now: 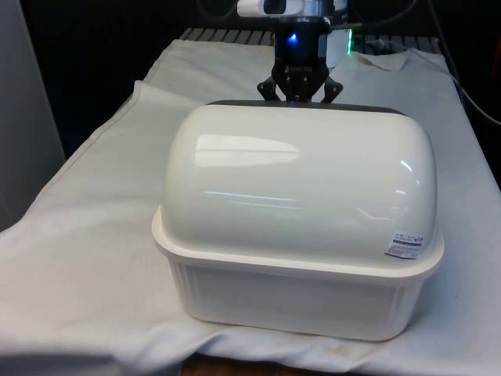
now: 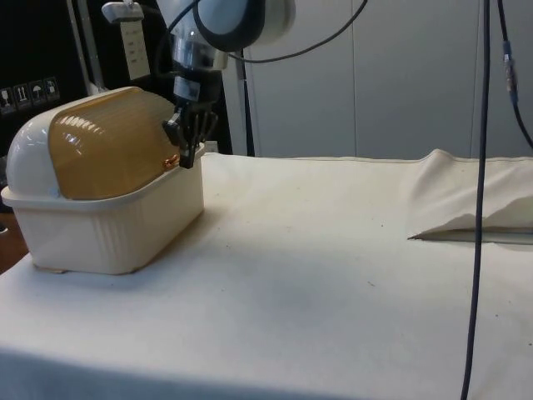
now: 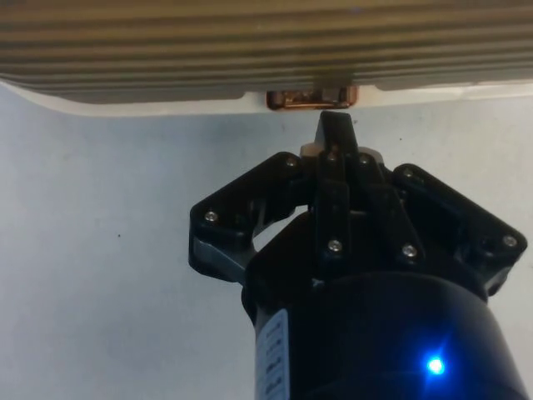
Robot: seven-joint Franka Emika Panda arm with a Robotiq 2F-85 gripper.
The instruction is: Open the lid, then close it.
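Cream bread box [image 1: 297, 258] sits nearest the front camera, its back turned to that view and its long axis running across the table; its amber roll lid [image 2: 112, 142] lies down, shut. Gripper [image 3: 333, 133], fingers pressed together and holding nothing, points at the small copper handle [image 3: 311, 97] on the lid's lower edge, just short of touching

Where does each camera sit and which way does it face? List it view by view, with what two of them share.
Front view: faces the bread box's rounded white back; the gripper hangs behind it.
Side view: from the table's side, across the white cloth; the arm comes down to the box's amber lid, gripper at its lower edge.
Wrist view: looks along the shut fingers toward the lid's copper handle.
Shared: side and wrist views both catch the handle by the fingertips.
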